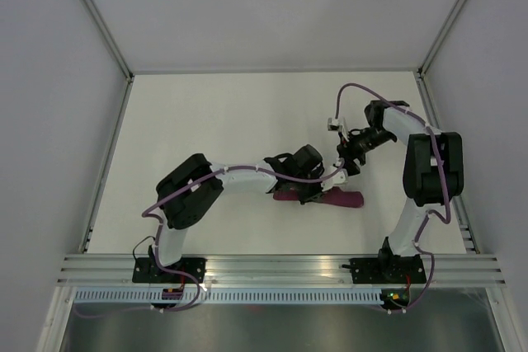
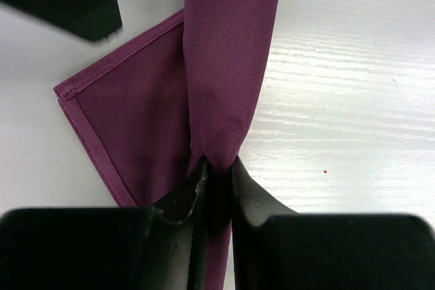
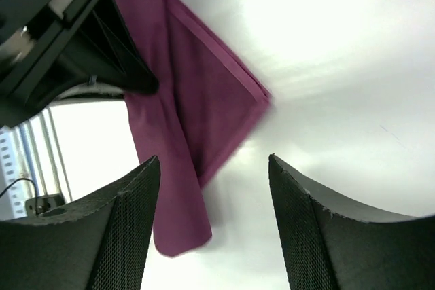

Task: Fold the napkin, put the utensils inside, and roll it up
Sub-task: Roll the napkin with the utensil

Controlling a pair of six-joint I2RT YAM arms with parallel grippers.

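Top view: the napkin [image 1: 346, 199] is found on the white table [image 1: 214, 121], in the near half, between the two arms and closer to the aluminium rail [image 1: 280, 265] than to the far wall. It is seen as a narrow magenta roll lying left to right; only its right end and a short strip on the left are exposed, the middle being covered by the left gripper [image 1: 312, 193].

Left wrist view: the left gripper [image 2: 217, 168] is closed on the napkin [image 2: 231, 52]. The rolled part is pinched between the two dark fingers [image 2: 187, 191] and runs straight away from them across the table. A flat triangular flap with a stitched hem is noted to the left of the roll, lying on the surface (one corner exposed, not rolled in).

Right wrist view: the right gripper [image 3: 212, 161] is held with its jaws wide apart and nothing between them. It is raised above the table, over the free end of the napkin [image 3: 204, 100], without contact. The left gripper [image 3: 146, 86] is seen at the upper left, clamped on the roll. The hemmed corner of the flap [image 3: 262, 96] points to the right of the roll.

Top view again: the right gripper [image 1: 350, 162] is placed just beyond the roll's right end, on its far side.
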